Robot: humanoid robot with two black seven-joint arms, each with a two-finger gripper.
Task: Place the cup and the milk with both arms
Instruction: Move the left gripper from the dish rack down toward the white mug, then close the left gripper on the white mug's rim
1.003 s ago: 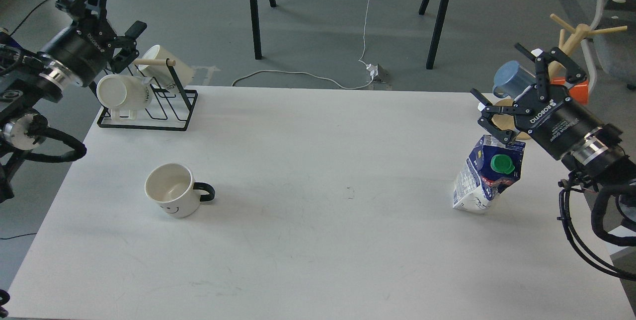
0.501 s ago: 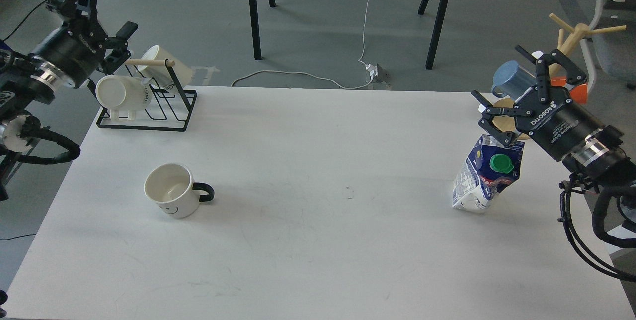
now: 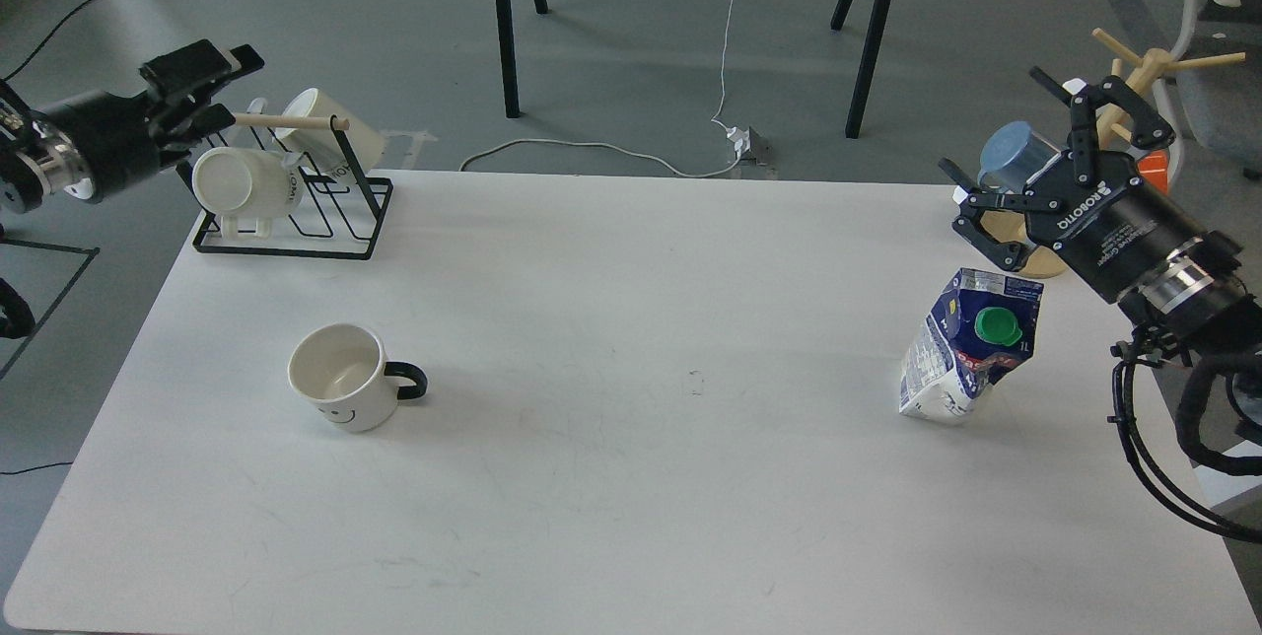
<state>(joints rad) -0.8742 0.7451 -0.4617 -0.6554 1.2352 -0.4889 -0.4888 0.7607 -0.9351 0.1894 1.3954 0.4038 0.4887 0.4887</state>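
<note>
A white cup (image 3: pixel 338 377) with a smiley face and a black handle stands upright on the left part of the white table (image 3: pixel 631 477). A blue and white milk carton (image 3: pixel 968 351) with a green cap stands upright on the right part. My left gripper (image 3: pixel 202 91) is open and empty, off the table's far left corner, beside the mug rack and far from the cup. My right gripper (image 3: pixel 996 140) is open and empty, above and just behind the carton's top, not touching it.
A black wire rack (image 3: pixel 296 221) with two white mugs stands at the far left corner. A wooden mug tree (image 3: pixel 1134 83) with a blue cup (image 3: pixel 1016 157) stands at the far right edge, just behind my right gripper. Black stand legs rise beyond the table.
My left arm has drawn back to the left and turned, its gripper now lower beside the rack. My right gripper has risen slightly off the carton's top. Cup and carton have not moved.
</note>
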